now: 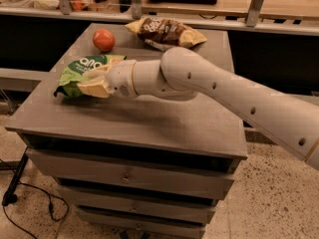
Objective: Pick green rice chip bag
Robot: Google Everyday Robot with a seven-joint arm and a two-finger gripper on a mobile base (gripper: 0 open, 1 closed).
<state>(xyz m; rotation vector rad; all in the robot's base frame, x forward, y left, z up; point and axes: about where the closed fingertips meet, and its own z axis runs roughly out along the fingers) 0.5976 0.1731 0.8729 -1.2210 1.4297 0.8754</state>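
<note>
The green rice chip bag (79,72) lies on the left part of the grey cabinet top (164,118), light green with a dark green patch and white lettering. My gripper (96,79) reaches in from the right and sits at the bag's right end. Its tan fingers (93,87) are closed on the bag's edge, one above and one below. The bag still rests on the surface. The white arm (224,91) stretches across the top from the right edge of the view.
A red-orange round fruit (103,40) sits behind the bag. A brown-and-yellow snack bag (164,32) lies at the back of the top. Drawers (129,176) are below, a wooden counter with posts (199,4) behind, and a cable (30,203) on the floor at left.
</note>
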